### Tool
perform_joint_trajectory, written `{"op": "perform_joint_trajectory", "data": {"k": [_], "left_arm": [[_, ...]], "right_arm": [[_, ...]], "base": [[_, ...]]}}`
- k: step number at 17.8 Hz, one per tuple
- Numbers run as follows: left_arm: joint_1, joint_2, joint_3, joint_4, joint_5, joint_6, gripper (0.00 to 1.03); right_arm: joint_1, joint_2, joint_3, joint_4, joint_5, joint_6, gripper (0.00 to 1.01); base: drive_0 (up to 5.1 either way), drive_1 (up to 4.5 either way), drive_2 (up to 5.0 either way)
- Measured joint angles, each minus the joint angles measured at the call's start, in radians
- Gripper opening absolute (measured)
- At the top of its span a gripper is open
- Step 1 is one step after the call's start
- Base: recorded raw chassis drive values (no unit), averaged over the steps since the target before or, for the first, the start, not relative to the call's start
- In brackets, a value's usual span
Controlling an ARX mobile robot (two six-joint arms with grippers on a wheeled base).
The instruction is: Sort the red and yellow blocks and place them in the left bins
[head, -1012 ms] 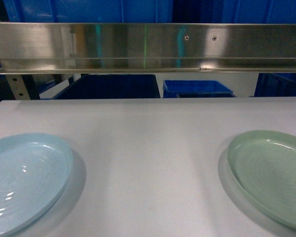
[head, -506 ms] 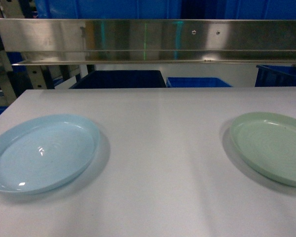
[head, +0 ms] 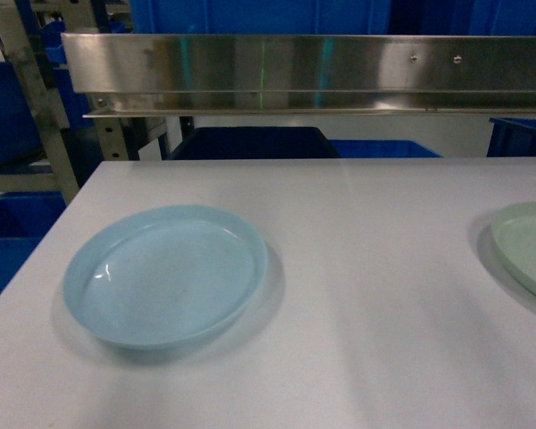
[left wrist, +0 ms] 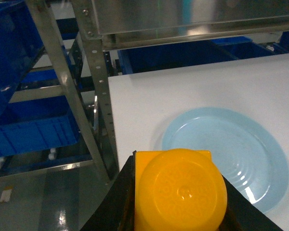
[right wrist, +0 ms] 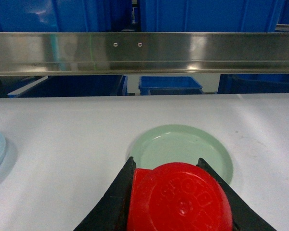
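Keep the left claw (left wrist: 178, 211) clamped on the yellow block (left wrist: 180, 192), the right claw (right wrist: 176, 207) clamped on the red block (right wrist: 178, 199), and release only above the blue bins (left wrist: 31, 130) at frame left.

Lighting dim and bluish, from overhead. Soft shadow beside pale blue plate (head: 165, 273). Glare streaks on steel rail (head: 304, 67). Frames slightly soft.

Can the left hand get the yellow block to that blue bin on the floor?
Probably not yet: the left hand holds the yellow block, but a metal post stands before the blue bin.
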Motion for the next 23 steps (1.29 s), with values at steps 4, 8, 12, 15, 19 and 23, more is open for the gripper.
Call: {"op": "perform_joint_trajectory", "data": {"k": [4, 8, 12, 15, 19, 23], "left_arm": [[0.0, 0.0, 0.0, 0.001, 0.0, 0.0, 0.26], [0.0, 0.0, 0.0, 0.001, 0.0, 0.0, 0.26], [0.0, 0.0, 0.0, -0.001, 0.0, 0.0, 0.26], [0.0, 0.0, 0.0, 0.001, 0.0, 0.0, 0.26], [0.0, 0.0, 0.0, 0.003, 0.0, 0.0, 0.26], [0.0, 0.0, 0.0, 0.0, 0.0, 0.0, 0.26]], "right_arm": [[0.0, -0.001, 0.0, 0.001, 0.0, 0.0, 0.29], [0.0, 0.0, 0.0, 0.0, 0.0, 0.0, 0.29], [0.0, 0.0, 0.0, -0.001, 0.0, 0.0, 0.29], [0.0, 0.0, -0.001, 0.001, 0.0, 0.0, 0.29], [0.001, 0.0, -0.001, 0.0, -0.001, 0.0, 0.29], [0.001, 0.0, -0.001, 0.001, -0.001, 0.0, 0.29]], "base": [[-4.9, 2.49, 2.5], [-4.9, 2.44, 2.4], [-4.9, 2.44, 2.4], [-4.9, 2.44, 2.4], [-5.1, 2.34, 2.3], [-5.1, 2.34, 2.3]]}}
